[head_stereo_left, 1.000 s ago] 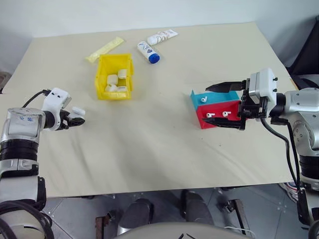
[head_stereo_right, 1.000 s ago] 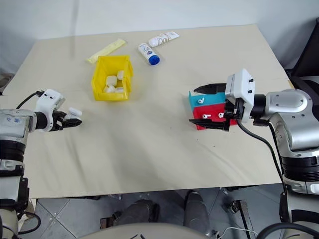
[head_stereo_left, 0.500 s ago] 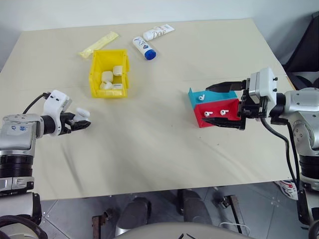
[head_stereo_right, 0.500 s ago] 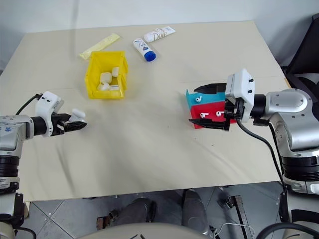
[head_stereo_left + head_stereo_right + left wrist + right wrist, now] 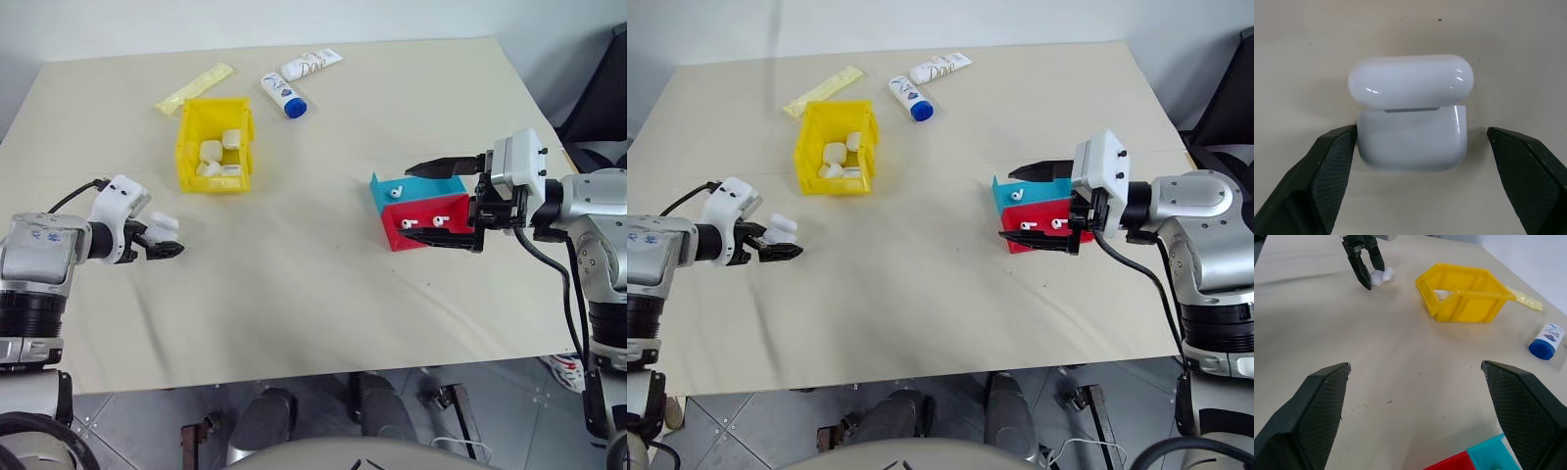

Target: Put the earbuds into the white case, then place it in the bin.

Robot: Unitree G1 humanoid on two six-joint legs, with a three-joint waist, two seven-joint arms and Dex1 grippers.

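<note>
Glossy white case (image 5: 1409, 113) sits right between your left gripper (image 5: 168, 238)'s black fingers (image 5: 1322, 169), lid cracked open. The jaws are spread wide: one finger looks like it's just brushing the case's side, the other stands clear of it, so nothing is actually grasped. The case rests on the beige table (image 5: 313, 294), near and in front of the yellow bin (image 5: 215, 145), toward the table's left edge. That bin already holds a few white cases.

Your right gripper (image 5: 443, 204) is well off to the right of the bin, fingers fully spread, straddling the red tray (image 5: 423, 233) and teal tray (image 5: 411, 196). The earbuds (image 5: 424, 222) lie in those trays. Behind the bin you've got a blue-capped tube (image 5: 283, 95), another white tube (image 5: 312, 65) and a yellow packet (image 5: 194, 87).
</note>
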